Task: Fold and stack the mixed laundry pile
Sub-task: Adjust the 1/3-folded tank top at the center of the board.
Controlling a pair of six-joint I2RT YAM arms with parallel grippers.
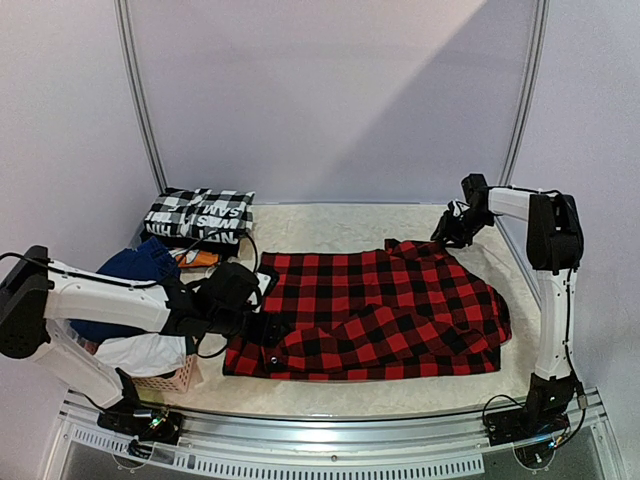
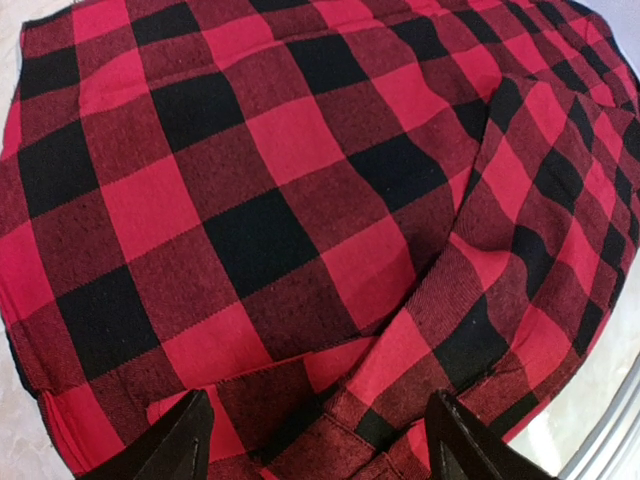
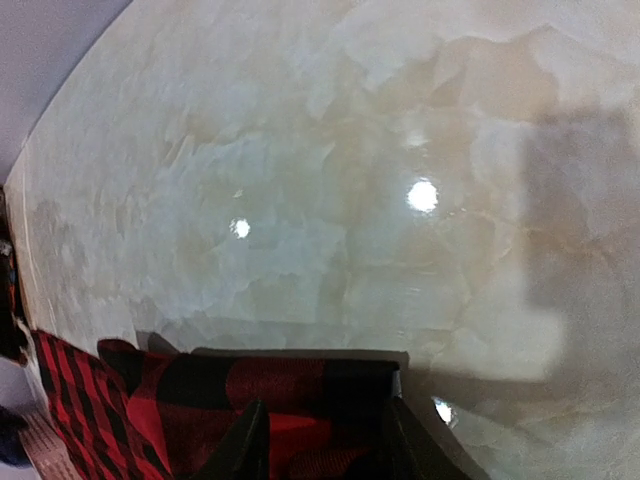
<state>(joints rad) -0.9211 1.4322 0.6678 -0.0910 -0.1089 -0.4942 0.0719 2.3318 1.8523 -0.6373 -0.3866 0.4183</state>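
Note:
A red-and-black plaid shirt (image 1: pixel 370 310) lies spread flat across the middle of the table. My left gripper (image 1: pixel 262 325) hovers low over its left edge. In the left wrist view the left gripper (image 2: pixel 318 430) is open wide, its fingertips either side of a folded hem of the shirt (image 2: pixel 280 200). My right gripper (image 1: pixel 445 232) is at the shirt's far right corner. In the right wrist view the right gripper (image 3: pixel 325 425) stands half closed, still open, with the corner of the shirt (image 3: pixel 200 385) between the fingers. The rest of the mixed laundry pile (image 1: pixel 135 268), navy and white pieces, sits at the left.
A pink lattice basket (image 1: pixel 172 378) at the near left holds a white garment (image 1: pixel 145 352) and the navy one. A folded black-and-white checked piece (image 1: pixel 200 213) lies at the back left, with something orange (image 1: pixel 200 258) beside it. Bare marbled tabletop (image 3: pixel 380 180) stretches beyond the shirt.

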